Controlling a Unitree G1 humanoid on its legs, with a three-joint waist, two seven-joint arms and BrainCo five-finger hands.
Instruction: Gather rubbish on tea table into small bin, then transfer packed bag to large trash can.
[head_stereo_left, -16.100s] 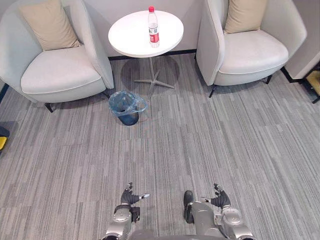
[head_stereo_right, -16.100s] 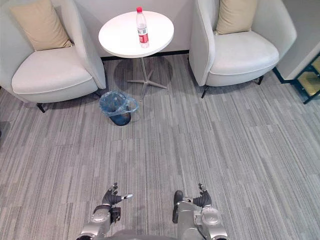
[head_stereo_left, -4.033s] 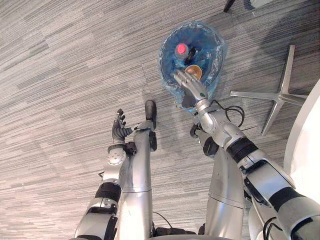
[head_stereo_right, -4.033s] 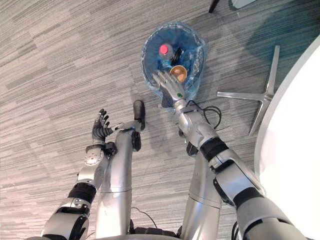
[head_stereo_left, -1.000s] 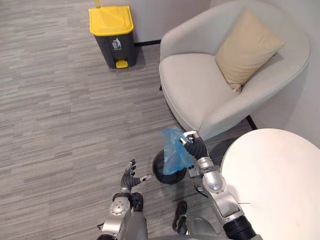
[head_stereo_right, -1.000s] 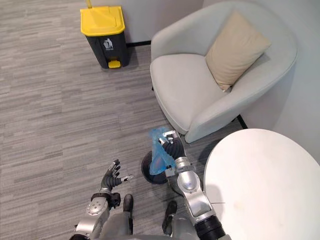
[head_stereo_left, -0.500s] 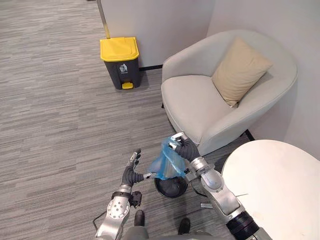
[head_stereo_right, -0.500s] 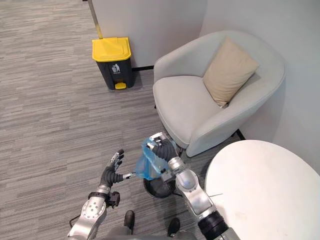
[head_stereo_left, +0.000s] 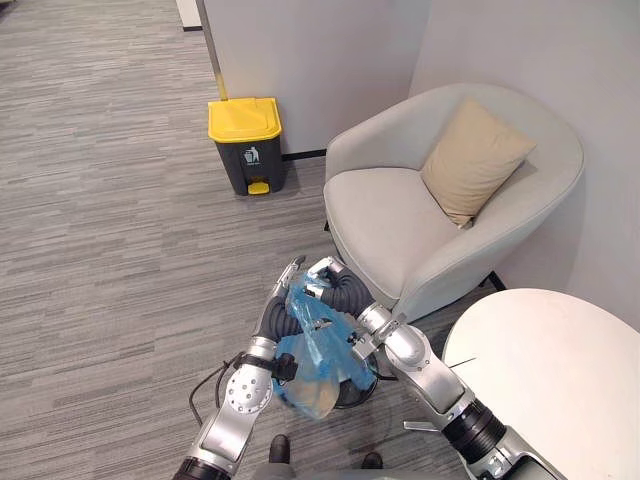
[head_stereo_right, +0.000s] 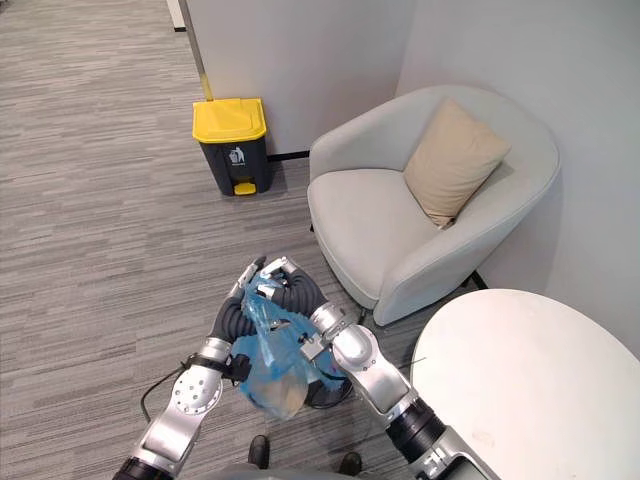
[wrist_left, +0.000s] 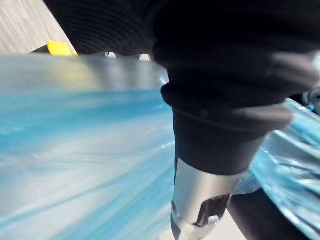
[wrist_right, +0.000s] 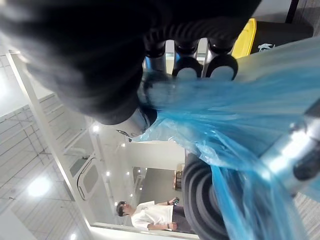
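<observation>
"Where did it all stand?"

"The large trash can (head_stereo_left: 245, 140) stood well apart, left of the armchair (head_stereo_left: 390, 215). The blue bag (head_stereo_left: 315, 370) hung sagging over the small bin (head_stereo_left: 352, 388), its neck clenched in the right hand (head_stereo_left: 335, 290). The left hand (head_stereo_left: 272, 318) sat against it, and its fingers were open."

"And to carry it well?"

"It needed the neck kept bunched tight, the load clear of the armchair, and a steady walk."

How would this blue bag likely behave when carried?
Probably floppy: the bag hangs crumpled from the right hand. Likely bottom-heavy, since it bulges at its base, so it may swing. The thin film looks see-through, so it could tear.
</observation>
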